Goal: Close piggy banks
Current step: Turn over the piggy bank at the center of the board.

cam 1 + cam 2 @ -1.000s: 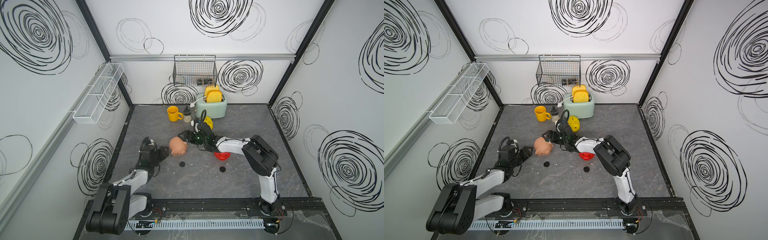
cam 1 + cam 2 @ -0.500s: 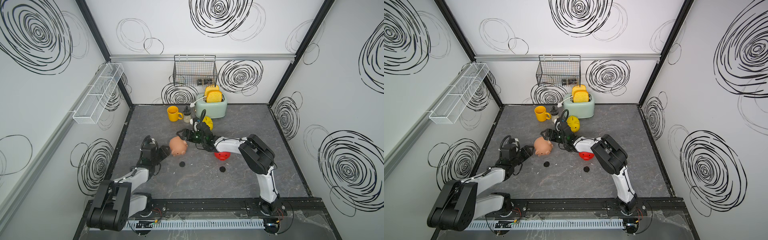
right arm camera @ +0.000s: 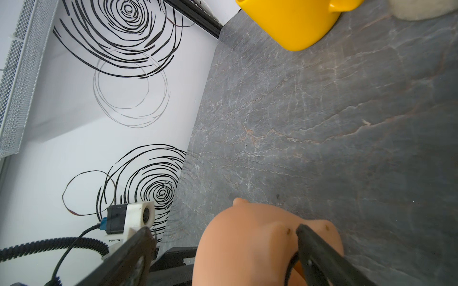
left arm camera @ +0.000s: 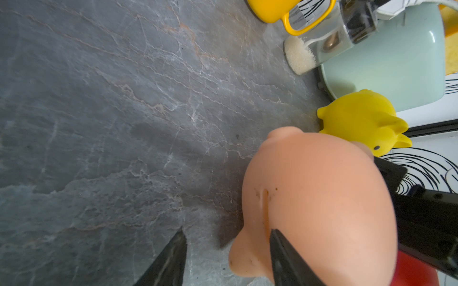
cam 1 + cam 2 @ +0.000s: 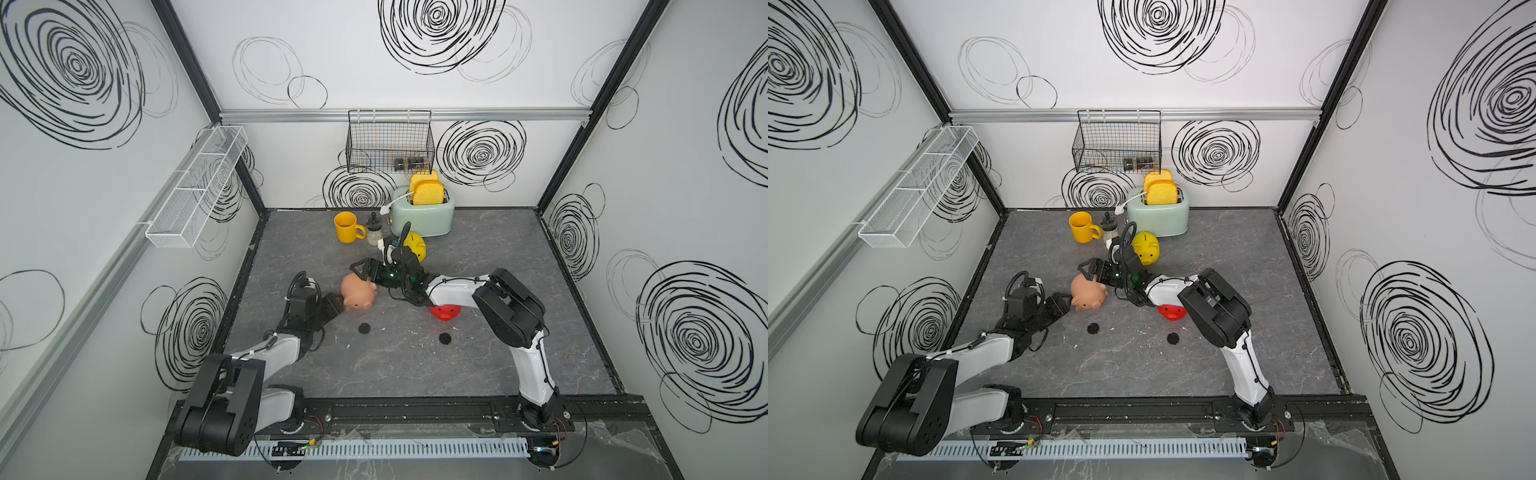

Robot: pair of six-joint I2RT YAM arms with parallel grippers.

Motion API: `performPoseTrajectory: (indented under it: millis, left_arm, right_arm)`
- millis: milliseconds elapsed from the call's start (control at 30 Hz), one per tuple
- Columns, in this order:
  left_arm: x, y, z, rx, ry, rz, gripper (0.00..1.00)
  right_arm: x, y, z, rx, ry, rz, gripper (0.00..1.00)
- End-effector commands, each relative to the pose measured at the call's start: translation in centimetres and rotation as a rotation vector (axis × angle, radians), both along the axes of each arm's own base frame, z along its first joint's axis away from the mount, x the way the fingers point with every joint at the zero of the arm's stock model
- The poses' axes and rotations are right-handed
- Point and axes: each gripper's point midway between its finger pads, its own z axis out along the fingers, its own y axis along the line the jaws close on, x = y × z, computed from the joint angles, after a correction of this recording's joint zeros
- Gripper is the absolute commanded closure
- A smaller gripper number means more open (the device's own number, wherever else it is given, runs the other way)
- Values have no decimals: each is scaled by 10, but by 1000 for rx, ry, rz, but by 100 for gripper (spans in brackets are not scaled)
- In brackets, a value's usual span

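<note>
Pink piggy bank (image 5: pixel 358 291) lies mid-table. Left gripper (image 5: pixel 337 305) has advanced against it, part-open, empty; right gripper (image 5: pixel 359 271), wide open, empty, flanks it. Expect a bracing grasp before you plug it.

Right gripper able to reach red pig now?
Probably not: red pig lies under that arm's own forearm, and right gripper stands open at the pink pig. It'd have to back off first.
</note>
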Motion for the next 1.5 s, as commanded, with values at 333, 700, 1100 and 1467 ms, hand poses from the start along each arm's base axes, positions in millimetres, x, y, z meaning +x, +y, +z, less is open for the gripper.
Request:
performPoseTrajectory:
  millis: [333,700,1100,1467]
  left_arm:
    - [9,-4,10,14,-42,-6,42]
    - [11,-3,9,43,-29,-14,42]
    - [13,-4,5,47,-20,-22,42]
    - [14,-4,-4,51,-5,-22,42]
  right_arm:
    - [-12,11,20,109,24,38,8]
    - [-23,21,26,119,52,86,8]
    - [-33,32,27,67,54,106,9]
    - [-37,40,25,17,35,119,9]
